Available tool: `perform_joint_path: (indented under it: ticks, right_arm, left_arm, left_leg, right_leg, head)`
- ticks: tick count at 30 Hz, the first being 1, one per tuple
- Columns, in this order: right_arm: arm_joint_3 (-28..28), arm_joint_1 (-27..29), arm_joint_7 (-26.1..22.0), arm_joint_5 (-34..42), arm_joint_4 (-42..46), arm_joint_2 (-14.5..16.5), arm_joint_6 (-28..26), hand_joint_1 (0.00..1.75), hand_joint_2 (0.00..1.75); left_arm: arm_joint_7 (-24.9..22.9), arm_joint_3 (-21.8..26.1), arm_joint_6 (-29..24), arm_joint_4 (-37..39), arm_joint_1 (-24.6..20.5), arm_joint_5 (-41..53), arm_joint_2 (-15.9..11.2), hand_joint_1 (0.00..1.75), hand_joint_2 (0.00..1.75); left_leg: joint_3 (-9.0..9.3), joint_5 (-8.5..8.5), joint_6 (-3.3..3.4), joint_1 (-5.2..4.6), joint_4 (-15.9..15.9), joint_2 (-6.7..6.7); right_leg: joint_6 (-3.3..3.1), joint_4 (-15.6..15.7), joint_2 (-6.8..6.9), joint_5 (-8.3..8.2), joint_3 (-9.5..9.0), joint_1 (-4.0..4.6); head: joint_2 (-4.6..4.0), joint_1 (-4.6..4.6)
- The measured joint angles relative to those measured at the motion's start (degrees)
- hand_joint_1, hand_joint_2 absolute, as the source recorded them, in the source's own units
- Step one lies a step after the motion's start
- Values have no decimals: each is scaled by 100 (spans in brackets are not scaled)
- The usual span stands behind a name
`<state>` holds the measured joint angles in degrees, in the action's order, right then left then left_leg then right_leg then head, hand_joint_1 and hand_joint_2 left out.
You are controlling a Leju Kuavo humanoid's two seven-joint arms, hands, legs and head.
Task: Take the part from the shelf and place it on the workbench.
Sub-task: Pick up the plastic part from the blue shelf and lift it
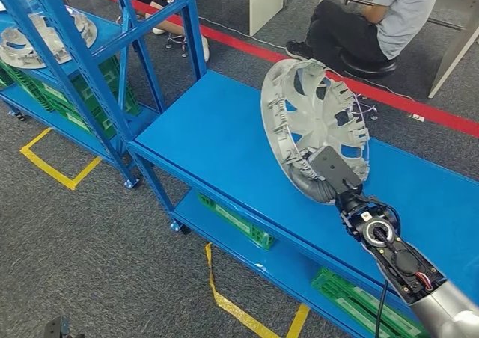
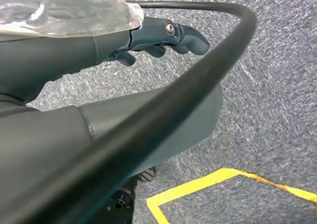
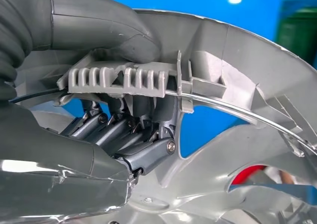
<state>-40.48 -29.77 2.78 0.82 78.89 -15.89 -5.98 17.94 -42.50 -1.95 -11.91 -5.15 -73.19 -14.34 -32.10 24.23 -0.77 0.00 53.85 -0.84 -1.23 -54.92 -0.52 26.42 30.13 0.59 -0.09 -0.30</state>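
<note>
Right hand fingers clamp the silver wheel cover above the blue workbench; left hand fingers curled, holding nothing

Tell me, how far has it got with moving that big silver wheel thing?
Done: the round silver-grey plastic wheel cover is off the blue metal shelf rack. In hand: the right hand grips its rim, fingers hooked through, holding it tilted over the blue workbench top. Left: setting it down and letting go.

No readable text, labels, brands or numbers anywhere.
</note>
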Motion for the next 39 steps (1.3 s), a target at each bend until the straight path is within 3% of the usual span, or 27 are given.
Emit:
perform_joint_path:
  ticks: [13,28,39]
  right_arm:
    - [621,273,-240,264,509,0,-158,155,175]
    - [786,318,-338,395,690,0,-175,155,175]
    - [828,346,-715,714,824,0,-177,155,175]
  left_arm:
    - [0,69,-62,0,1,-36,2,0,0]
    - [6,112,-68,0,0,-61,2,0,0]
    - [7,143,-111,0,0,-80,15,0,0]
  left_leg:
    - [-2,0,0,0,-1,0]
    - [-4,0,0,0,0,0]
    - [-5,0,0,0,-1,0]
  right_leg:
    - [0,-1,-1,0,2,1]
    - [0,0,0,0,4,0]
    - [0,-1,-1,1,5,1]
  head:
    - [-1,-1]
    - [0,-2]
    - [0,-5]
